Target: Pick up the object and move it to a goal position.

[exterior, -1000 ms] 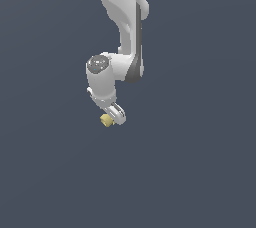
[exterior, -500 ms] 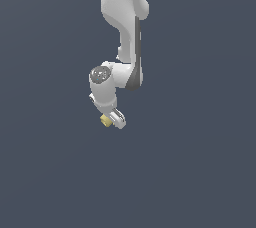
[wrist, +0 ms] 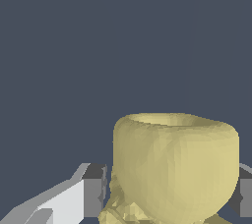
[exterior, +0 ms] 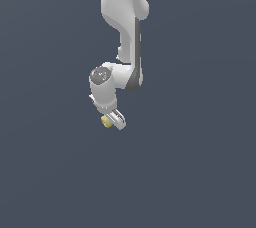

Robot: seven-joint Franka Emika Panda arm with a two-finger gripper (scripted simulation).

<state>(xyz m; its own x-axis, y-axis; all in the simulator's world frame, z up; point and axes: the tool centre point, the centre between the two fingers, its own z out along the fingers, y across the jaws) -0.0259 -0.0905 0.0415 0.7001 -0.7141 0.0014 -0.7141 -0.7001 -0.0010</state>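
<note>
one pale-yellow object (wrist: 175, 166), cup-like with open top, contents not visible, one gripper (exterior: 112, 120) clamped on it, one finger (wrist: 93, 191) each side, arm (exterior: 122, 27) above

light: even, flat | shadows: faint | focus: sharp | glare: none

A: The object (wrist: 174, 169) looks matt pale yellow, smooth around its rounded body, rough and lumpy underneath.

B: The gripper (exterior: 114, 118) looks like smooth white plastic, with dull grey pads (wrist: 93, 196).
</note>
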